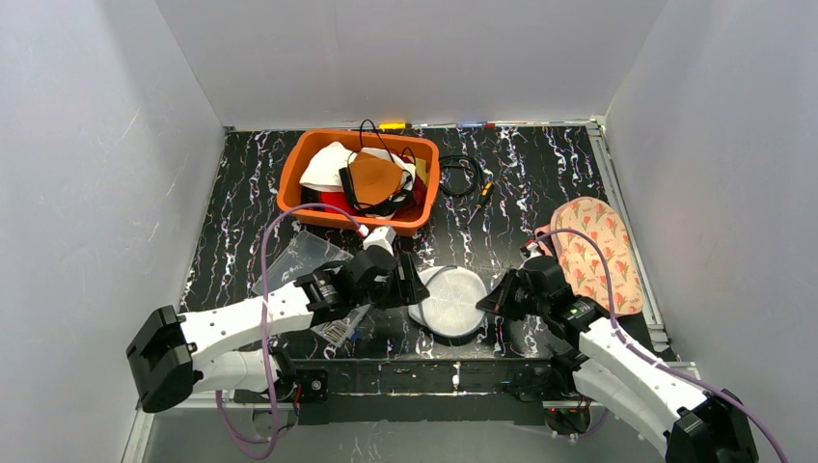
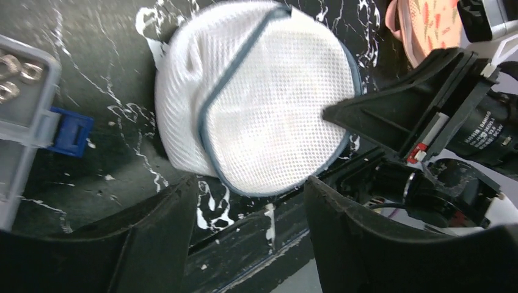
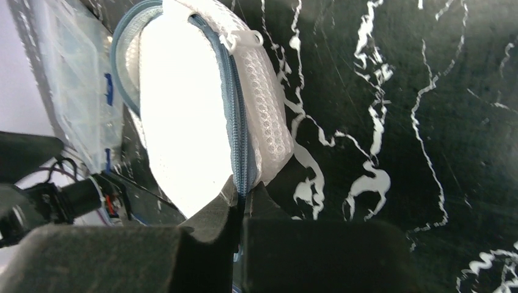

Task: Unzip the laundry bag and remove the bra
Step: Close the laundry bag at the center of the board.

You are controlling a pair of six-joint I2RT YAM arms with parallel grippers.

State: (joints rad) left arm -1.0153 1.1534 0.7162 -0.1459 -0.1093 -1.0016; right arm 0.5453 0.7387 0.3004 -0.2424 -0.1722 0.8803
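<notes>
1 zipped laundry bag (image 1: 449,301), motor label (image 2: 485,125) illegible

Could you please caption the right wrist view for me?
The right tool pinches the zipper seam of the white mesh laundry bag.

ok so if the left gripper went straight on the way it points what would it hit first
Most likely the mesh laundry bag, lying directly ahead of the open left gripper. The right gripper, shut on the bag's zipper edge, comes only after, though depth is hard to judge.
</notes>
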